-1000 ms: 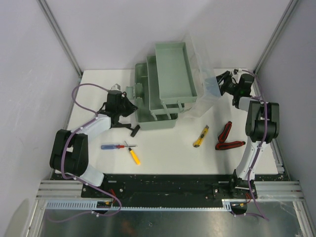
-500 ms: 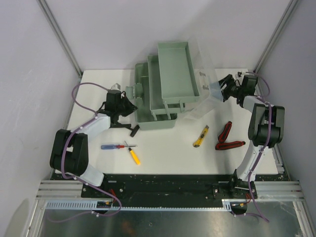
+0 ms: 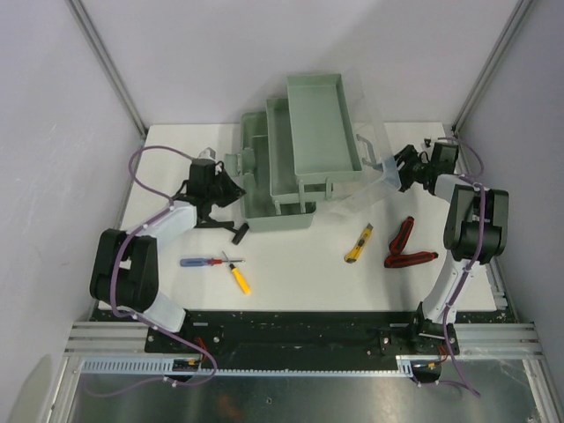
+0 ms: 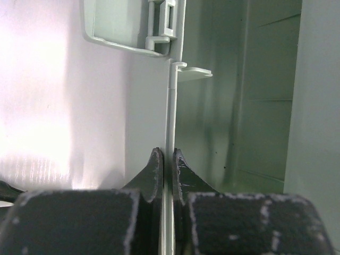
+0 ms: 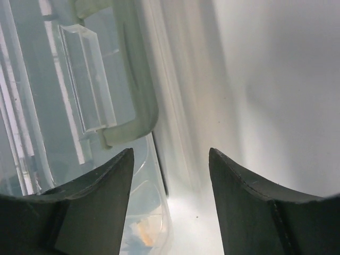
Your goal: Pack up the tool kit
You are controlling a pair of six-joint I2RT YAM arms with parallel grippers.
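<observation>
While the left jaws clamp the box (image 4: 212,106) wall between them, the right jaws gape open beside the lid (image 5: 32,106), which, ungripped, could swing shut.

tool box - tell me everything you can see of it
The tool box is a rectangular sage-green plastic case standing open at the back of the white table. Its tray is lifted up and to the right on thin arms, and the translucent clear lid hangs open on the right side. The interior that shows looks empty. The left gripper is shut on the box's left wall; the right gripper is open beside the lid's edge, contact unclear.
</observation>
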